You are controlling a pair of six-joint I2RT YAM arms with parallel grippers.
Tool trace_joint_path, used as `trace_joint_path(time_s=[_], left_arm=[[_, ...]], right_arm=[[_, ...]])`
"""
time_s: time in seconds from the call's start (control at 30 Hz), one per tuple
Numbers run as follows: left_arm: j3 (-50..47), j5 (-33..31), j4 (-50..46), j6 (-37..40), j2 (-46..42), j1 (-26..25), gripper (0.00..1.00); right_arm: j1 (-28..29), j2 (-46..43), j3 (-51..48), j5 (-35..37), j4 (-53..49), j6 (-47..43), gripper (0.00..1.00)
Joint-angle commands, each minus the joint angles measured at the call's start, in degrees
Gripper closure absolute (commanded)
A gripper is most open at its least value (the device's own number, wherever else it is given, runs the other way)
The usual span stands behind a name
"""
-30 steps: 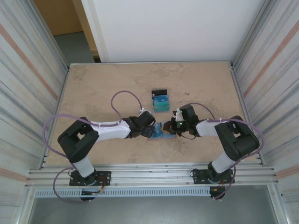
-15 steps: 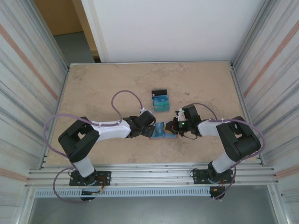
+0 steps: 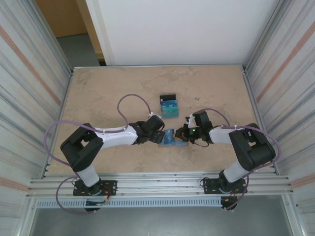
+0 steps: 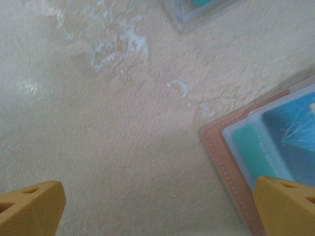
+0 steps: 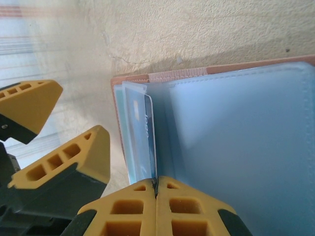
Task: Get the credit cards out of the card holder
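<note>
The salmon card holder (image 3: 173,138) lies open on the table between both grippers, blue-grey pockets (image 5: 236,132) up. My right gripper (image 5: 156,189) is shut on the lower edge of a blue credit card (image 5: 142,142) that stands in the holder's left pocket. My left gripper (image 4: 157,211) is open at the holder's left edge (image 4: 221,147), its right fingertip (image 4: 288,204) over the holder. A teal card (image 4: 251,155) and a blue one (image 4: 295,128) show in the pocket there. Three more credit cards, black (image 3: 168,97), blue (image 3: 169,104) and teal (image 3: 170,113), lie in a row behind the holder.
The tan table (image 3: 108,93) has bare room to the left, right and back. Metal walls (image 3: 34,83) close in both sides. The laid-out cards lie just behind the two wrists.
Both wrists shifted slightly, the left gripper edging toward the holder. The right gripper stays shut on the card; the holder has hardly moved.
</note>
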Motion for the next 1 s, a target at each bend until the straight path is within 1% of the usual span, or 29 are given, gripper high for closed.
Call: trace_joint_path(time_s=[0.0, 0.27, 0.57, 0.97], left_arm=[[2.8, 1.53, 1.7, 1.45, -1.77, 0.12, 0.01], [5.35, 1.74, 2.34, 2.06, 3.52, 0.15, 0.01], [5.08, 1.9, 1.35, 2.11, 6.2, 0.85, 0.01], [3.94, 1.39, 0.29, 2.21, 7.71, 1.39, 0.01]], right_arm=[[-0.2, -1.18, -0.6, -0.77, -1.55, -0.97, 0.97], [-0.21, -1.48, -0.59, -0.85, -1.55, -0.81, 0.97], [-0.16, -1.95, -0.75, -0.74, -1.46, -0.78, 0.97], [-1.19, -3.74, -1.69, -0.31, -2.59, -1.3, 0.97]])
